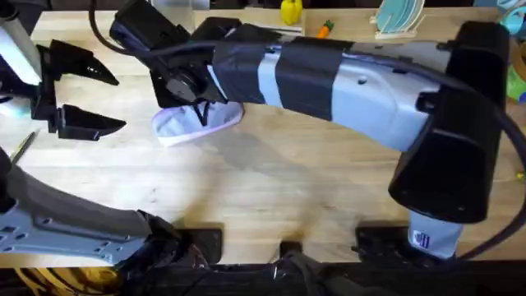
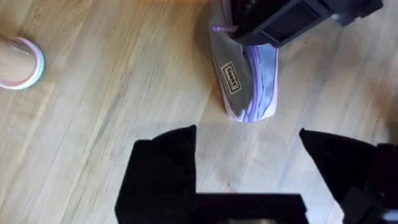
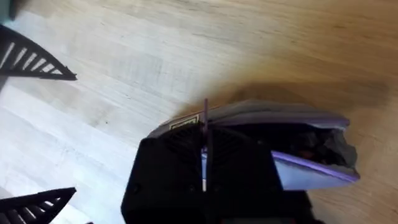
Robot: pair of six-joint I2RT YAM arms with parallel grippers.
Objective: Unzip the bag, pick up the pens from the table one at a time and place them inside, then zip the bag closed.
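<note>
The lavender bag lies on the wooden table at the back left. Its zipper is partly open, showing a dark inside. My right arm reaches across the table, and my right gripper is above the bag. In the right wrist view my right gripper is shut on the thin zipper pull. My left gripper hangs open to the left of the bag. In the left wrist view my left gripper is a short way from the bag. A thin pen lies near the table's left edge.
A pink-rimmed ring rests on the table beyond the left gripper. Along the back edge stand a yellow object, a small orange item and a teal-and-white item. The table's front middle is bare wood.
</note>
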